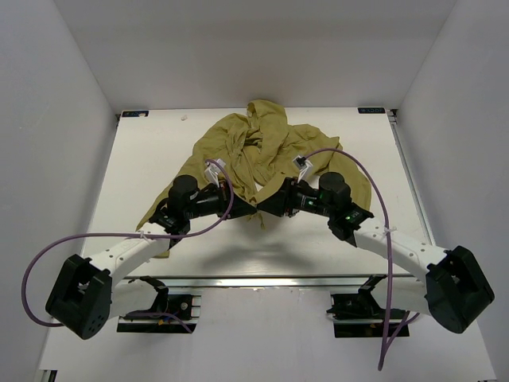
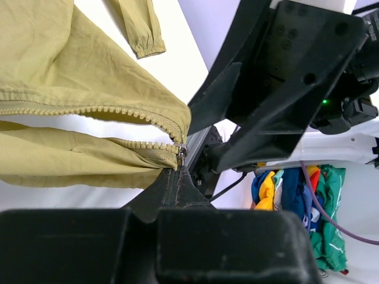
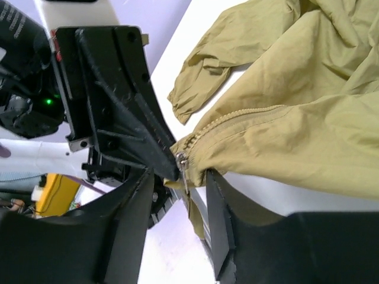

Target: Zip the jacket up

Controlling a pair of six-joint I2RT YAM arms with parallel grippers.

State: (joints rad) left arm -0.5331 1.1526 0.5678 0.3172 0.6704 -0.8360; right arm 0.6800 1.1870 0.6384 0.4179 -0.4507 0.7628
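Observation:
The olive-yellow jacket (image 1: 262,147) lies crumpled at the middle back of the white table (image 1: 143,159), and one lower corner is drawn toward the arms. My left gripper (image 1: 248,205) is shut on the jacket's (image 2: 71,65) bottom edge just under the zipper slider (image 2: 182,151). From that slider the two rows of teeth run apart and unjoined. My left gripper (image 2: 177,173) shows its pads pressed together on the fabric. My right gripper (image 3: 177,174) faces it, open, with the slider and its hanging pull (image 3: 183,164) between the jaws. In the top view my right gripper (image 1: 267,208) nearly touches the left one.
Purple cables (image 1: 374,183) loop over both arms. A metal rail (image 1: 262,278) runs along the table's near edge. White walls close the table in at left, right and back. A heap of coloured cloths (image 2: 296,195) lies beyond the table.

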